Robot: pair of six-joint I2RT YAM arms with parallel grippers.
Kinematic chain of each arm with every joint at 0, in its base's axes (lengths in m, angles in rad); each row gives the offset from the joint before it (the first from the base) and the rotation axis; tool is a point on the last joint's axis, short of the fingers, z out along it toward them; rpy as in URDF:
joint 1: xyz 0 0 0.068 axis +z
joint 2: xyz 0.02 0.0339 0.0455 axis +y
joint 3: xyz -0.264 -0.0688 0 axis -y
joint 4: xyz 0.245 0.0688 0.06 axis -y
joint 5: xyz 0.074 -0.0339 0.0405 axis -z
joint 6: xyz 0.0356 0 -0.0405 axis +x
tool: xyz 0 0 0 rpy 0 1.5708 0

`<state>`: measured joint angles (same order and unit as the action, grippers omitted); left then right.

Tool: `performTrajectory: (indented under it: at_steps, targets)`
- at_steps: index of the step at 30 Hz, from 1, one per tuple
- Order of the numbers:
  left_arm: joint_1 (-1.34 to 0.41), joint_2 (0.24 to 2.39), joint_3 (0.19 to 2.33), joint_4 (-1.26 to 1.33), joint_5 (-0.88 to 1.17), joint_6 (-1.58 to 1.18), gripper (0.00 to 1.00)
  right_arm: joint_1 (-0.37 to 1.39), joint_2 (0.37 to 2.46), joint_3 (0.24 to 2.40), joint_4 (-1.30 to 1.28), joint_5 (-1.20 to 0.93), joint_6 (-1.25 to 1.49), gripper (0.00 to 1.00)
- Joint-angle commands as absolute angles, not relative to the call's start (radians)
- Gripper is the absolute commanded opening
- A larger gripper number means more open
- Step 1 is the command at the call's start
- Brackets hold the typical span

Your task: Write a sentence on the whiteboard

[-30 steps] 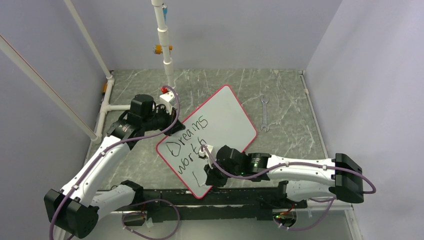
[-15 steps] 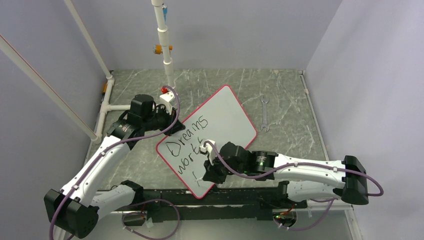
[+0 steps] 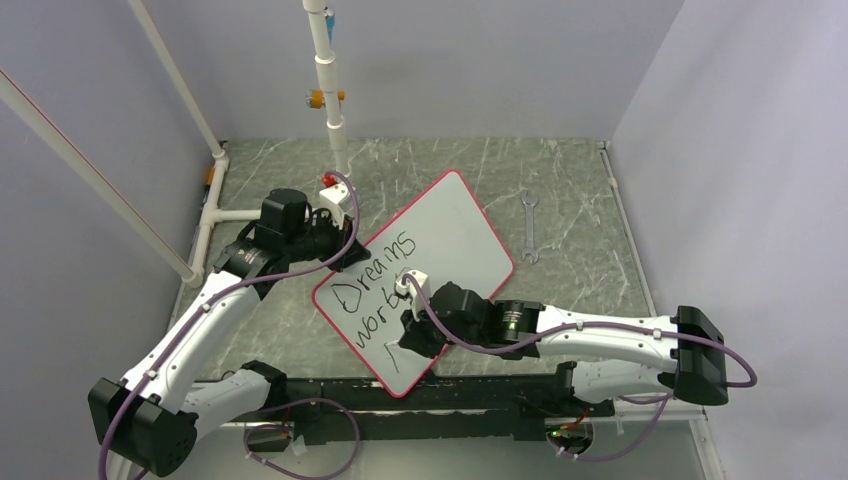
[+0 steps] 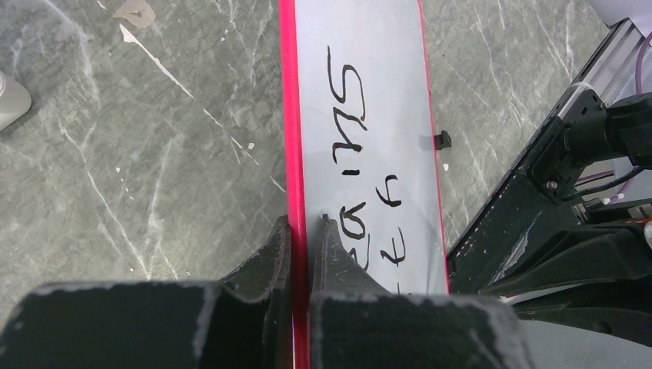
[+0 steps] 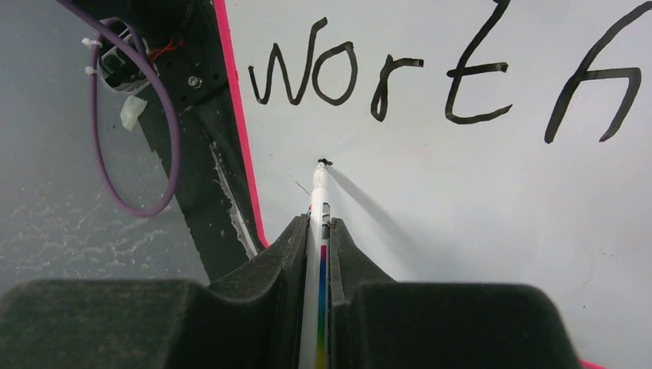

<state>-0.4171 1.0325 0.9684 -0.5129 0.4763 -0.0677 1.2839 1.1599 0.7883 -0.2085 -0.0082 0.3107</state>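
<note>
At the whiteboard's left edge: left gripper, closed hard on the thin red rim, a finger on either side of it (no gap to be seen between pads and rim). On the grey marbled table, the board itself, turned corner-on to the arms. Across its left half, the sentence in black: "Dreams", beneath it "worth", and below that only a short stroke. Over the whiteboard's near corner, right gripper, pinched narrow around a white marker with a coloured stripe along its barrel, black tip down at the white surface just under "worth". Right of the whiteboard, close by it, a wrench.
</note>
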Motion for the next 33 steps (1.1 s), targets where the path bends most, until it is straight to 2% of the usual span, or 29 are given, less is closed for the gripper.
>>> performTrajectory:
  at_steps: [1, 20, 33]
  targets:
    - [-0.425, 1.036, 0.965, -0.501, 0.420, 0.026, 0.00, 1.287, 1.168, 0.836, -0.154, 0.047, 0.322, 0.00]
    - [-0.425, 1.035, 0.965, -0.500, 0.420, 0.025, 0.00, 1.288, 1.149, 0.816, -0.247, 0.186, 0.358, 0.00]
    - [-0.425, 1.038, 0.965, -0.500, 0.419, 0.025, 0.00, 1.288, 1.103, 0.762, -0.270, 0.132, 0.365, 0.00]
